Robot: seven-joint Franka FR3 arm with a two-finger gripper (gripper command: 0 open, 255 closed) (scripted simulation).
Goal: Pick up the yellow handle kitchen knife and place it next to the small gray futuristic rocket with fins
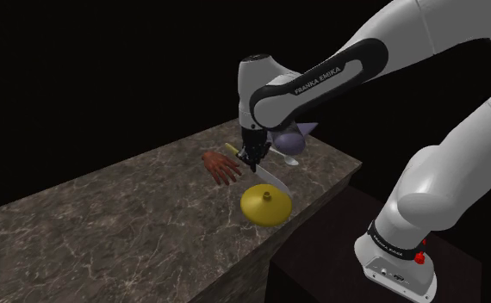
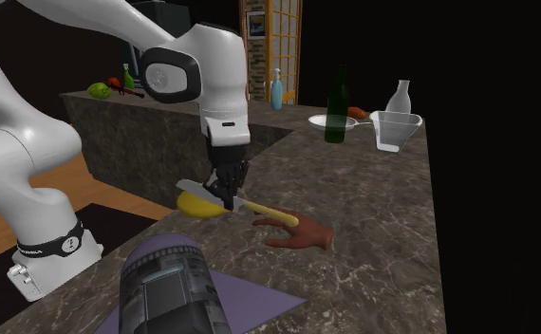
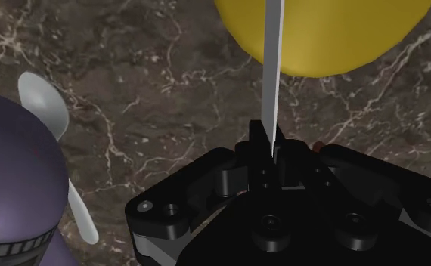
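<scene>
Knife (image 1: 270,177) with a yellow handle, pinched in the black hand (image 1: 252,160), low over the counter (image 1: 106,232).
On the dark marbled counter, the grey-purple rocket (image 1: 292,138) sits just beside the hand. A yellow dome (image 1: 265,204) lies under the roughly level blade, and a reddish glove-like figure (image 1: 222,168) is near the handle end. The fingers close on the knife by its blade root.

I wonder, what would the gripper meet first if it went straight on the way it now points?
Probably the bare marble countertop, between the yellow dome and the rocket; the gripper, shut on the knife, points down.
</scene>
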